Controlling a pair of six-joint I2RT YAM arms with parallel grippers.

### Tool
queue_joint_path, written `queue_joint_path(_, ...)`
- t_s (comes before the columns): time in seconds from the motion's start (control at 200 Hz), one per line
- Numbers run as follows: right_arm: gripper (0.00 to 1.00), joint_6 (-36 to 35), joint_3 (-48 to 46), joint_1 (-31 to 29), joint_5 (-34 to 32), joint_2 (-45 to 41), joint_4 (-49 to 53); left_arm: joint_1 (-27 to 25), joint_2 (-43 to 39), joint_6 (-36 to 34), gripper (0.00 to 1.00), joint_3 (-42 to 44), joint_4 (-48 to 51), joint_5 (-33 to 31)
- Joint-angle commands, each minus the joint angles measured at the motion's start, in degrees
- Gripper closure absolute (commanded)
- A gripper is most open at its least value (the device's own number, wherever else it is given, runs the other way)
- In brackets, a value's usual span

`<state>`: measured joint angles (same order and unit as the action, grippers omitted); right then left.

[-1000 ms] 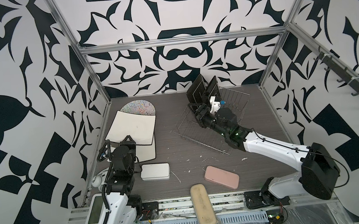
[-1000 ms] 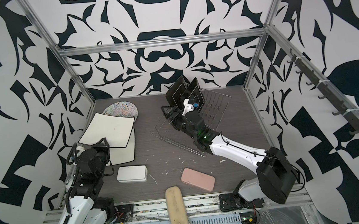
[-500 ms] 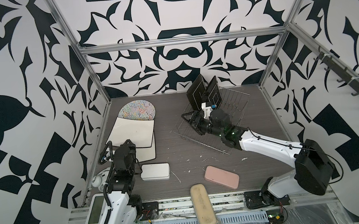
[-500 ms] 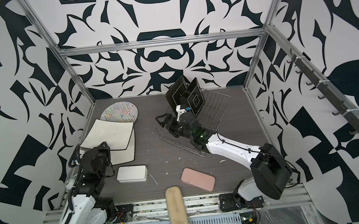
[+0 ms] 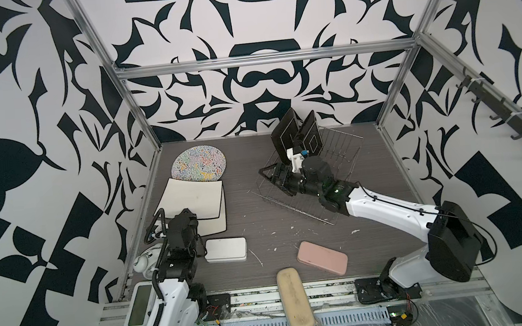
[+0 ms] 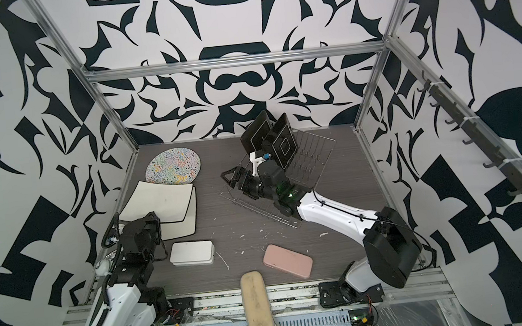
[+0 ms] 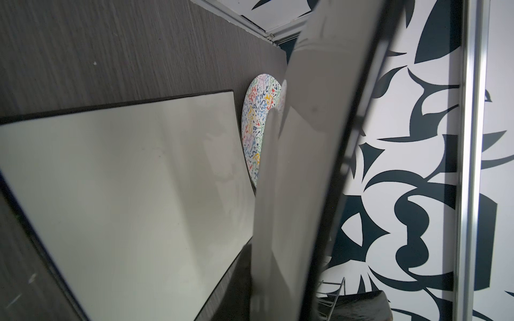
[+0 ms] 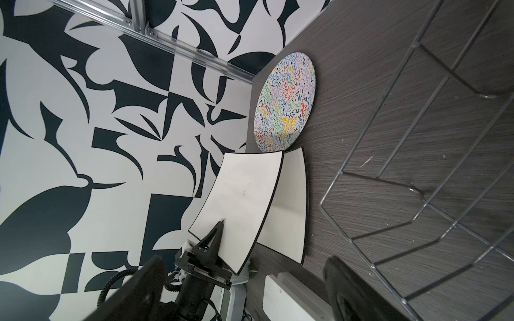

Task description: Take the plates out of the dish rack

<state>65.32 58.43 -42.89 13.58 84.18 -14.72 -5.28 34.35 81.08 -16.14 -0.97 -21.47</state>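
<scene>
Two black plates [image 5: 287,135] stand upright at the rack's [image 5: 341,149] far-left end. The right claw [image 5: 270,175], jaws wide and empty, hovers high at that end, just in front of them. Well left of the rack, the left claw [image 8: 217,233] grips a white plate [image 5: 196,197], tilted over a second white plate [image 5: 223,223]; the round plate [image 5: 198,164] lies there too. Since a second ago the right claw has dropped away from the black plates and widened, and the held plate has sunk.

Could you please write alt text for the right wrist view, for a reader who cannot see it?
The left tool grips a white square plate by its edge, tilted over a second white plate on the dark table. A round multicoloured plate lies beyond them, with bars of the wire rack in the foreground.
</scene>
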Motion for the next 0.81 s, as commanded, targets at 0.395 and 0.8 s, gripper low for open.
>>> queue_joint_path(0.395, 0.06, -3.1, 4.4, -1.1, 1.4, 1.5, 1.2, 1.8, 0.8, 1.9, 1.0, 0.2, -12.4, 0.3)
queue_joint_path(0.8, 0.06, -3.4, 4.4, -1.1, 1.2, 1.4, 1.9, 2.6, 1.8, 1.3, 1.0, 0.0, -13.2, 1.1)
